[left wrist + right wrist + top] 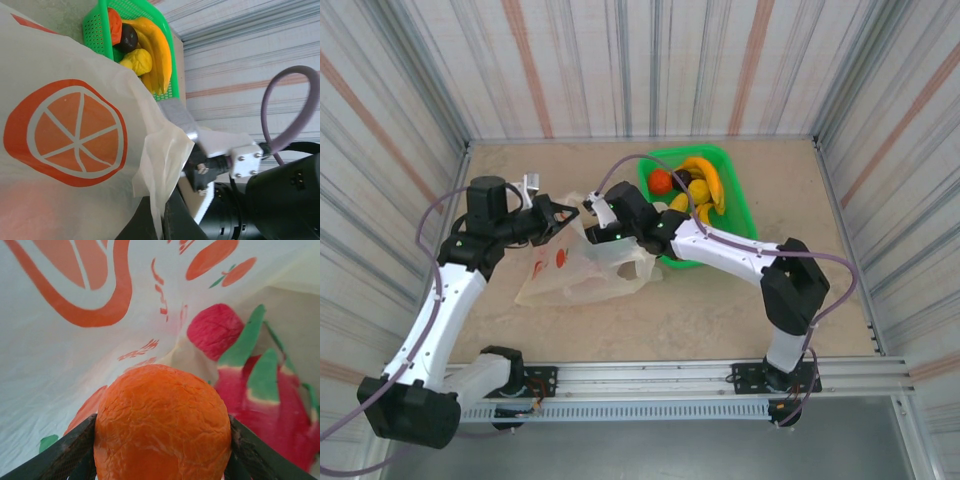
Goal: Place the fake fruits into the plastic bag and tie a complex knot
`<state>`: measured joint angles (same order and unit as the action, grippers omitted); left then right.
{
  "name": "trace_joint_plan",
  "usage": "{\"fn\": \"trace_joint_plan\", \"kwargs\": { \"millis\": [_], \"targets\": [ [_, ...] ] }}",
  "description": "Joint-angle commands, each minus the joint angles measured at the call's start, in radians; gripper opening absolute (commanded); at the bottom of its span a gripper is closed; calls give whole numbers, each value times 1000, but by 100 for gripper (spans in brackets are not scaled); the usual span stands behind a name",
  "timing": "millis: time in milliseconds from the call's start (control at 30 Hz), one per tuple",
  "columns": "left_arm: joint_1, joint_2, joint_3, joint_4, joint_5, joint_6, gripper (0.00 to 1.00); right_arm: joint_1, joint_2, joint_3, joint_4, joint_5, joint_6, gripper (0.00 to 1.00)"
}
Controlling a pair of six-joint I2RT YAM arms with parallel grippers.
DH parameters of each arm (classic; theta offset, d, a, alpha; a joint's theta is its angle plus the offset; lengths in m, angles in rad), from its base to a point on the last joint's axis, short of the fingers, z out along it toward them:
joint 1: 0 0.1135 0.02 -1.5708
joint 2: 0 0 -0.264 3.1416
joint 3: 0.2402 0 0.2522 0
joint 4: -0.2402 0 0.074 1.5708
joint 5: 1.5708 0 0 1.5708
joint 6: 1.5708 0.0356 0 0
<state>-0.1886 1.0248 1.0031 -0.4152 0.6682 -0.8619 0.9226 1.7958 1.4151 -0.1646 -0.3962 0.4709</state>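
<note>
My right gripper (162, 442) is shut on an orange fake fruit (162, 415) and sits inside the cream plastic bag (75, 365). A magenta dragon fruit (272, 405) and a pink piece (215, 330) lie in the bag just beyond it. My left gripper (167, 212) is shut on a fold of the bag's edge (165, 165) and holds the mouth up. From above, both grippers meet at the bag's (582, 268) top: the left gripper (558, 213) and the right gripper (594, 214). Bananas (705, 180), an orange piece (660, 181) and a dark one (682, 180) remain in the green basket (740, 210).
The green basket stands right of the bag, near the back wall; the right arm (720, 250) stretches across its front edge. Striped walls close in the table on three sides. Bare tabletop (650, 320) lies in front of the bag.
</note>
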Motion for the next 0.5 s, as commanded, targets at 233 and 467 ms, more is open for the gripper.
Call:
{"fn": "trace_joint_plan", "kwargs": {
  "millis": [233, 467],
  "targets": [
    [11, -23, -1, -2, -5, 1, 0, 6, 18, 35, -23, -96, 44, 67],
    [12, -19, 3, -7, -5, 6, 0, 4, -8, 29, -70, -52, 9, 79]
  ]
}}
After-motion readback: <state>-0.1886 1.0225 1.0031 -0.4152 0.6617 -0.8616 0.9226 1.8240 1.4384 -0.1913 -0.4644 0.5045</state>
